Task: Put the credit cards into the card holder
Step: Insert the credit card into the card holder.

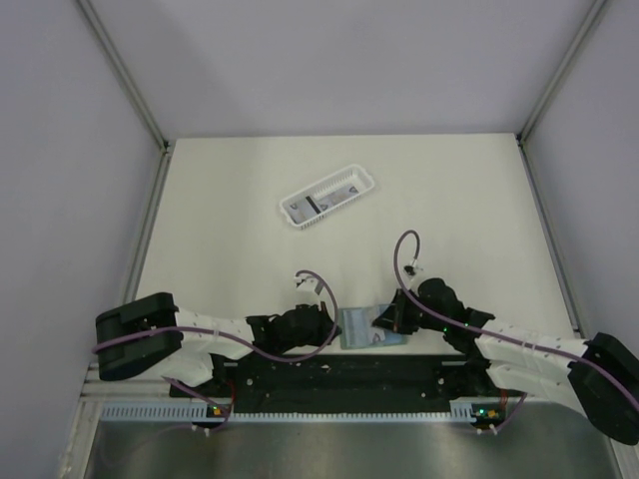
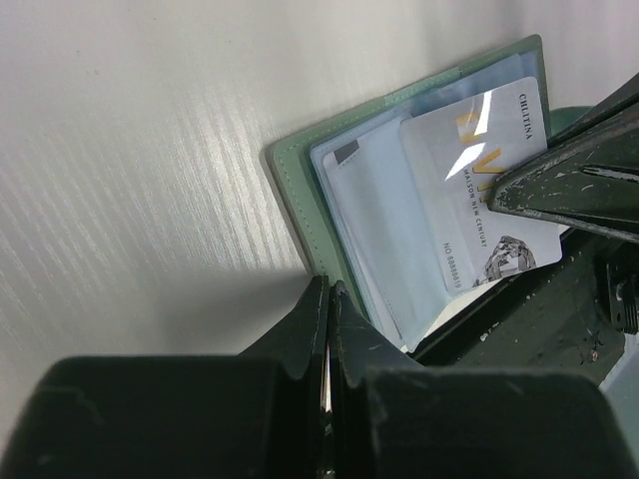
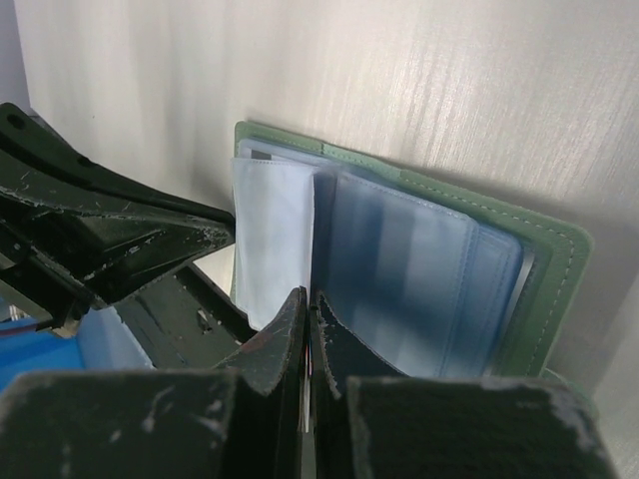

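The sage-green card holder [image 1: 353,325] lies open at the near table edge between my two grippers, its pale blue sleeves up. In the left wrist view the holder [image 2: 296,190] carries a light-grey credit card [image 2: 469,190] lying partly over a sleeve. My right gripper [image 1: 387,319] is shut on that card, which shows edge-on between its jaws in the right wrist view [image 3: 308,295]. My left gripper [image 2: 328,287] is shut at the holder's green edge, with a thin pale strip between its jaws. The holder [image 3: 555,261] takes up the middle of the right wrist view.
A white slotted basket [image 1: 351,180] stands at mid-table and holds a grey card with a dark stripe [image 1: 316,206]. The black rail of the arm bases [image 1: 339,371] runs just below the holder. Grey walls close in the table on three sides.
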You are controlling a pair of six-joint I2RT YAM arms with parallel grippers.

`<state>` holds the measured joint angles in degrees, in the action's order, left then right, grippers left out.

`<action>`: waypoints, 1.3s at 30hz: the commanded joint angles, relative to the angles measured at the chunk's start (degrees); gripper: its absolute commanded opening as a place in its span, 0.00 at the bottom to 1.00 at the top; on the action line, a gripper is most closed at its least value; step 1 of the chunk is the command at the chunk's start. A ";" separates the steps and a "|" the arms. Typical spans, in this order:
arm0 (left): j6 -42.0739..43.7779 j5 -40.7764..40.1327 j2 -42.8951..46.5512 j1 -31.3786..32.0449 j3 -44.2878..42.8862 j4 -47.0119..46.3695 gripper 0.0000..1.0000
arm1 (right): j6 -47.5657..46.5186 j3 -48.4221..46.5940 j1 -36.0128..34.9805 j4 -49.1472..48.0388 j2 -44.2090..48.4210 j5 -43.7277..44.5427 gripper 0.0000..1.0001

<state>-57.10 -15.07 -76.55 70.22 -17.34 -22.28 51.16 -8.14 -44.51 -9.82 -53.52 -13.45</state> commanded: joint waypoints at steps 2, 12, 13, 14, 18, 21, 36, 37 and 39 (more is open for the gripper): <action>-0.03 0.39 -0.70 -0.08 0.03 -0.83 0.00 | 0.96 2.07 -0.58 -3.26 -2.90 -2.28 0.00; -0.03 0.22 -0.17 -0.17 0.20 -0.22 0.00 | 3.16 1.90 -0.66 -6.26 -3.62 -0.70 0.00; -0.03 0.30 -0.26 -0.08 0.20 -0.39 0.00 | 3.07 1.55 -0.58 -5.82 -3.61 -0.70 0.00; -0.11 0.30 -0.35 -0.08 0.12 -0.39 0.00 | 2.99 1.46 -0.49 -5.91 -3.70 -0.96 0.00; -0.03 0.48 -0.79 -0.08 -0.06 -0.65 0.00 | 2.98 1.20 -0.49 -8.71 -6.68 -3.07 0.00; -0.03 0.66 -0.88 -0.08 -0.15 -0.57 0.00 | 4.03 2.25 -0.66 -12.75 -9.23 -3.95 0.00; 0.06 0.75 -1.06 -0.08 -0.32 -0.74 0.00 | 4.83 -0.82 -4.96 -16.29 -15.22 -1.32 0.09; 0.06 0.83 -1.14 -0.08 -0.32 -0.83 0.00 | 4.74 -1.17 -5.23 -15.41 -15.04 -0.70 0.16; -0.03 0.75 -0.97 -0.08 -0.06 -1.01 0.00 | 4.57 -1.44 -5.76 -14.35 -14.51 0.44 0.26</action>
<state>-57.08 -14.98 -76.64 70.22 -17.34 -22.37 56.99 -7.62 -48.03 -27.51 -67.92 -14.31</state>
